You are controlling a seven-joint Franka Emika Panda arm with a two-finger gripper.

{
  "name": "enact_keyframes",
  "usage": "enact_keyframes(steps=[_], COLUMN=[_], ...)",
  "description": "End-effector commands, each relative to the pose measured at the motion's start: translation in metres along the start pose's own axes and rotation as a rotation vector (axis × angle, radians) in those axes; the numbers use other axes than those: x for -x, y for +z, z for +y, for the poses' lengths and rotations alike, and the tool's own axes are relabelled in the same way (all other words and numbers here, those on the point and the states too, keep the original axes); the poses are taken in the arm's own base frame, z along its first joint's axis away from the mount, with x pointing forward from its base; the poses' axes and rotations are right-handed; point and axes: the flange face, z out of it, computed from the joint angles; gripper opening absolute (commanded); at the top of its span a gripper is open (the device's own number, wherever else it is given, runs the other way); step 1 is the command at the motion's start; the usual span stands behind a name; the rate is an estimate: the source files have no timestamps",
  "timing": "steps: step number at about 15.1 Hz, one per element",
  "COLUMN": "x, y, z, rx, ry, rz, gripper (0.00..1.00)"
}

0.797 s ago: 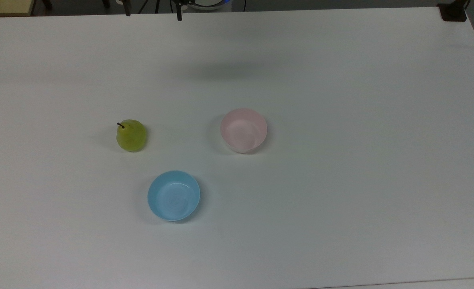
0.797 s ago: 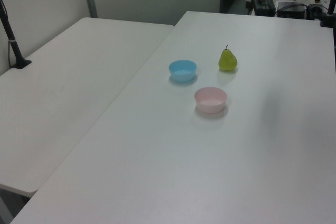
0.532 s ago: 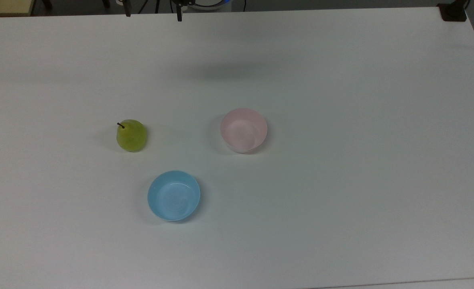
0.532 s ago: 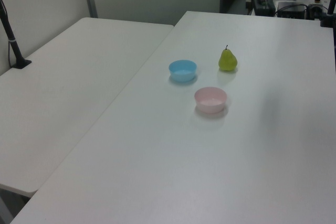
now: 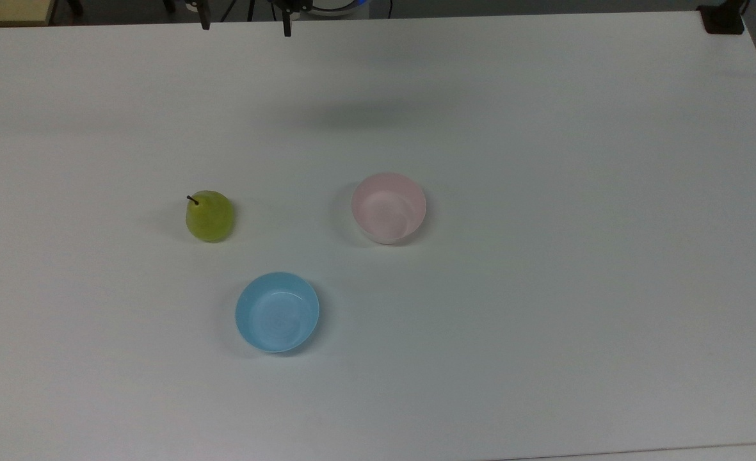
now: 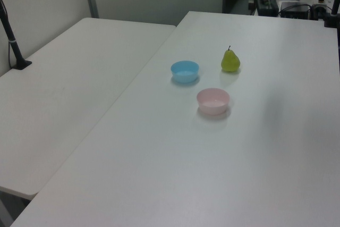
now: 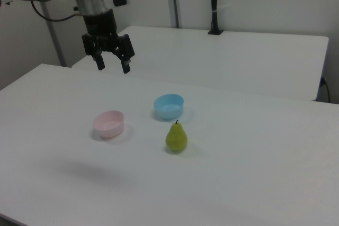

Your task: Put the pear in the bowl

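Nothing grabbed yet. Our gripper (image 7: 112,60) hangs high over the table (image 5: 544,288) with its fingers spread apart and nothing between them; in the top view just the two fingertips (image 5: 286,29) poke in at the table's far edge. The pear (image 5: 209,216) stands upright on the tabletop, stem (image 5: 193,200) up, roughly mid-table and well away from every edge. The pink bowl (image 5: 388,207) sits apart from it, toward the top view's right, empty. The blue bowl (image 5: 277,312) is nearer the table's front edge in the top view, closer to the pear than to any edge, also empty. We judge the reach hasn't really started: the gripper is well apart from the pear and has to travel across and come down first. Risks from here: the pear is rounded and tapers toward the top, so a pinch high on the neck could squirt it out or tip it over, and then it rolls; we'd want the fingers low around the wide belly. Coming down off-centre could knock it sideways toward the blue bowl. Second risk is picking the wrong target, since the blue bowl is the nearer one. The pink bowl looks light, so a clipped rim on the drop could shove it.
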Motion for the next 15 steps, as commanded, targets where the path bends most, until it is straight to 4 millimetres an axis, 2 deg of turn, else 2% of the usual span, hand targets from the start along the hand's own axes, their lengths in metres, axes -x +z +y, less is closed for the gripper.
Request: enact_keyframes(steps=[1,2,8,13,15], x=[-0.003,-0.006,-0.030,-0.055,-0.067], y=[0.010,0.015,0.052,0.108,0.138], z=[0.005,0.008,0.056,0.083,0.084], rx=[-0.018,-0.018,-0.013,-0.011,-0.002], ry=[-0.063,-0.066,-0.008,0.012,0.017], rz=[-0.027,-0.033,-0.006,-0.029,-0.035], gripper=[1.00,1.00,1.00,1.00,1.00])
